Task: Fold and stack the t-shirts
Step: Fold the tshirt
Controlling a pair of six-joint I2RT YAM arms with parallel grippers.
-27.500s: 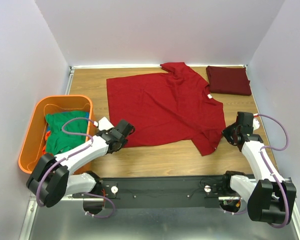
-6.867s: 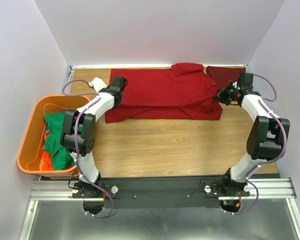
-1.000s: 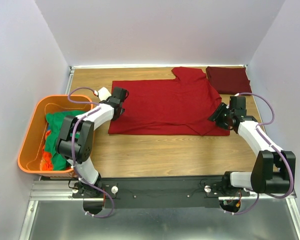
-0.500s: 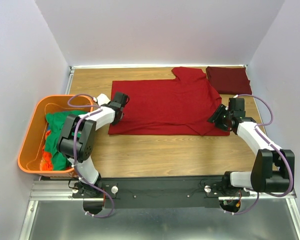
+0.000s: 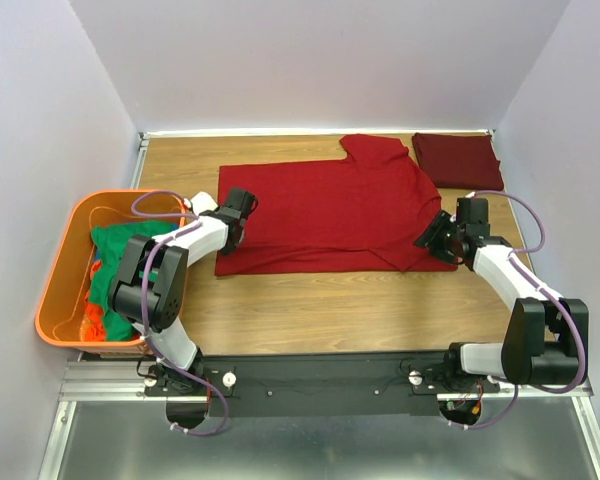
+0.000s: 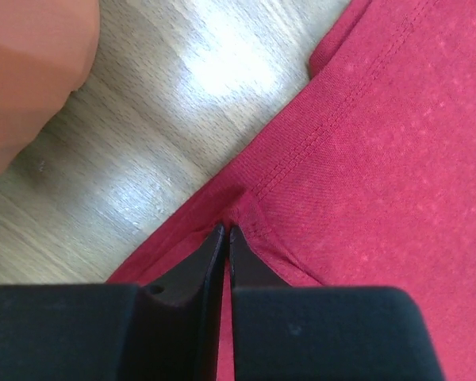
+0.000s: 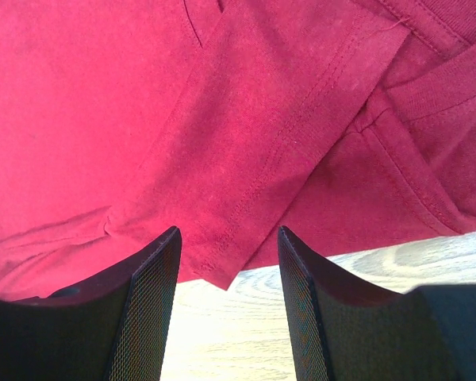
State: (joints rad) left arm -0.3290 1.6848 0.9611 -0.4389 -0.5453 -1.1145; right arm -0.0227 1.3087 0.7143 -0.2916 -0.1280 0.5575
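On the light wooden counter, left tool, jaws narrow, pinches an edge of the bright red cloth t-shirt; right tool stands wide over its sleeve.

– Underneath everything?
– Wooden table, light grain, bright glare in the left wrist view.
– At the left?
– Orange tub, plastic, rounded corners, right against the table's left edge, close to the side wall.
– Around and in front?
– Pale walls on three sides. At the near edge, black rail on a silver frame, with grey sheet metal below.
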